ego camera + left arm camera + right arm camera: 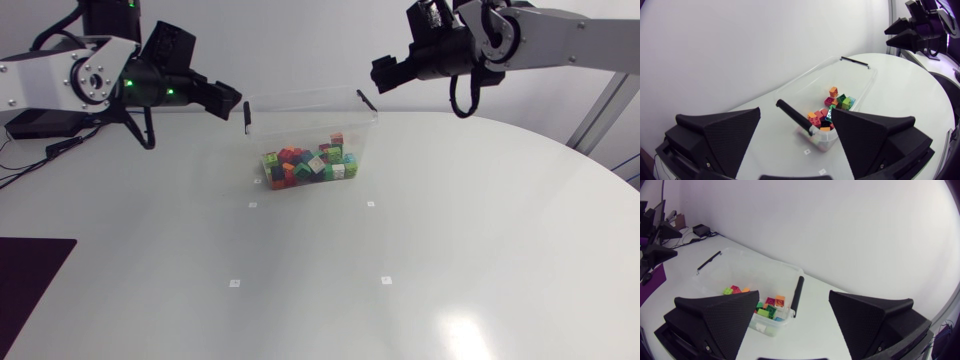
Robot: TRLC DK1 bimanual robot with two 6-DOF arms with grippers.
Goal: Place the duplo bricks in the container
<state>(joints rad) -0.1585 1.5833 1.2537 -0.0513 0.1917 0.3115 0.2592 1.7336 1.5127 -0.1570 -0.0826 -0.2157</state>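
A clear plastic container (300, 112) with black handles at both ends stands at the back middle of the table. Several coloured duplo bricks (310, 165) lie piled inside it, also seen as bricks (832, 107) ahead of my left gripper and bricks (771, 305) ahead of my right gripper. My left gripper (230, 104) hovers open and empty just beyond the container's left end, over its black handle (795, 117). At the container's right end my right gripper (382, 74) hangs higher, open and empty, with the other handle (798, 294) ahead of it. No brick lies outside the container.
A dark mat (30, 285) covers the table's front left corner. Small white markers (252, 205) dot the tabletop in front of the container. Cables and a black box (40, 125) lie at the far left. The table's edge curves round at the right.
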